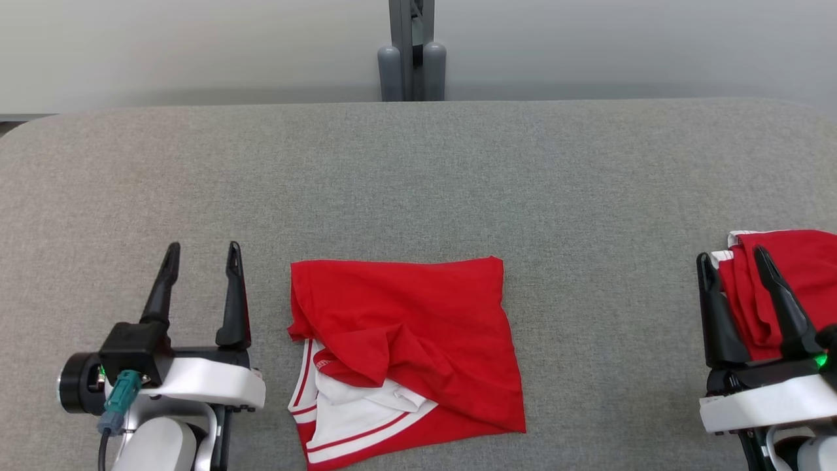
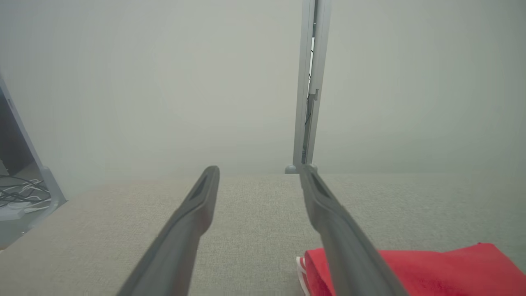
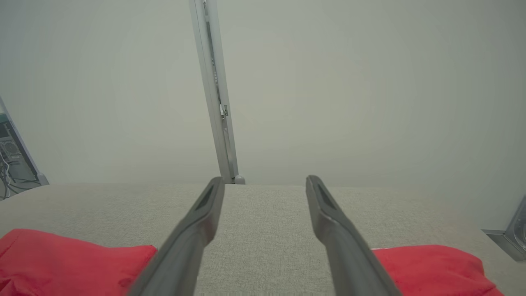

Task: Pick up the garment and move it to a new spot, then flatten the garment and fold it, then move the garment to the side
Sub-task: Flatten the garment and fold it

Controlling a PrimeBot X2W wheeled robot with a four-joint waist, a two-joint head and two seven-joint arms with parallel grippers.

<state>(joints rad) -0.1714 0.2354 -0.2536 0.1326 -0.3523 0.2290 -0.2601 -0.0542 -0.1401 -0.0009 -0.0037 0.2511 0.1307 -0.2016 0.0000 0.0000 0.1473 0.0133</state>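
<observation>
Lying folded on the tabletop (image 1: 588, 170) between the wide-open, empty left jaws and right jaws, the red shirt (image 1: 418, 314) could come unfolded if only its loose top layer gets grabbed.

You count two garments, two grippers, one table (image 1: 588, 183), one post (image 1: 412, 59).
One red-and-white garment (image 1: 418, 327) lies between your two pairs of fingers (image 1: 232, 294), just beside the left gripper's (image 1: 203, 246) inner finger; the other red garment (image 1: 801, 275) lies at the right gripper's (image 1: 732, 252) outer finger. Each gripper has two dark fingers, four in all. The one grey table runs under them, and the one grey post stands well beyond the fingertips.
</observation>
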